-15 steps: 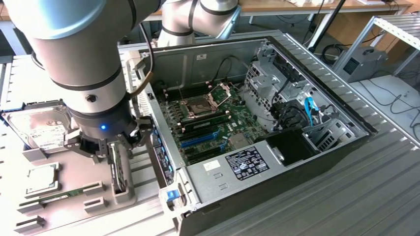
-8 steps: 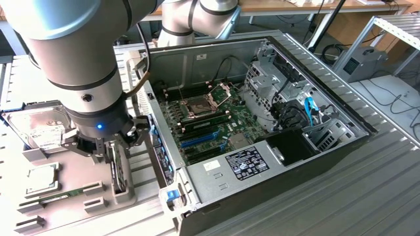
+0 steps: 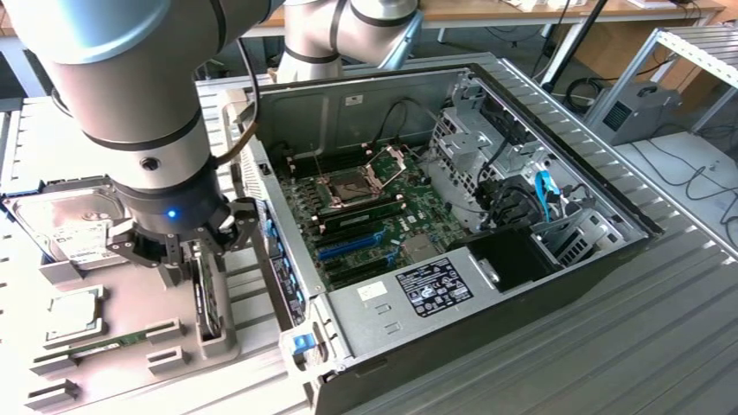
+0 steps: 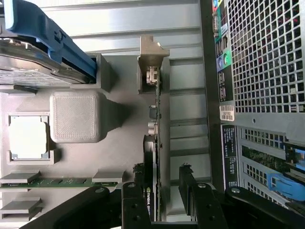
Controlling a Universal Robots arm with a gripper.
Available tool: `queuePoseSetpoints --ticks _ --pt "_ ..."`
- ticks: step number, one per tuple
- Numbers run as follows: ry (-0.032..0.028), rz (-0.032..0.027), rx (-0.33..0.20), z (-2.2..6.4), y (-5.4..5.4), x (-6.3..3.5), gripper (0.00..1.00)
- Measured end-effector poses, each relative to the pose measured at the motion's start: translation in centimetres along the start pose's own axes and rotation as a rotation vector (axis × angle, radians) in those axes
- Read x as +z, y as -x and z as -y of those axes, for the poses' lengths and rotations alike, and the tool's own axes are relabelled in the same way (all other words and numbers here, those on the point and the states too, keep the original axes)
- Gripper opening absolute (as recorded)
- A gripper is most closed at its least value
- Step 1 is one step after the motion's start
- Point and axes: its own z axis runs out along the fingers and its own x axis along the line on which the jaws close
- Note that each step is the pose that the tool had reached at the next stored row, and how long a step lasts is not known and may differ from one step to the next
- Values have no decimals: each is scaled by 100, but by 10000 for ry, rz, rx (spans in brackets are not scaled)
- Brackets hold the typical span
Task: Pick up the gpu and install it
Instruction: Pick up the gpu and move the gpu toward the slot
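Gripper [image 3: 190, 259] is hanging right over the parts tray [image 3: 121, 285], just off the open PC case [image 3: 381, 311] on the exterior view's left. It's sitting spread apart, with one black finger on either side of the gpu [image 3: 209, 303].

From the wrist view the gripper [image 4: 162, 202] is straddling the gpu [image 4: 159, 119] but not pinching it yet. The finger on the fan shroud side is looking like it's right up against the card, or close to it. On the other side a sliver of grey tray [image 4: 119, 143] is showing between the finger and the board, so it's loose.

The gpu itself is standing on its long edge in a slot of the tray, running parallel to the case's perforated back panel [image 4: 262, 57] and just beside it. The card's far end is sitting in a small grey upright holder [image 4: 152, 55], and none of it is inside the case.

Other stuff lying on the same tray:
- hard drive [image 3: 69, 220], propped at the far end
- CPU [image 3: 72, 313], resting in its square pocket
- green memory stick [image 3: 110, 344], sitting near the front edge

Inside the case the motherboard [image 3: 369, 216] is lying exposed, with the socket frame standing open.
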Motion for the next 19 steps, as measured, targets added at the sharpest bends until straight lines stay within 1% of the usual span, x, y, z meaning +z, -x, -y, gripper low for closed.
queuePoseSetpoints --ticks 3,7,10,15,19 --pt "2 2 -1 -36 -25 27 42" --pt "-3 0 -1 -57 -46 60 42" --pt "-13 -1 -1 -79 -60 107 42" --pt "-13 3 -1 -119 -80 170 42" --pt "-23 2 -1 -135 -96 219 42"
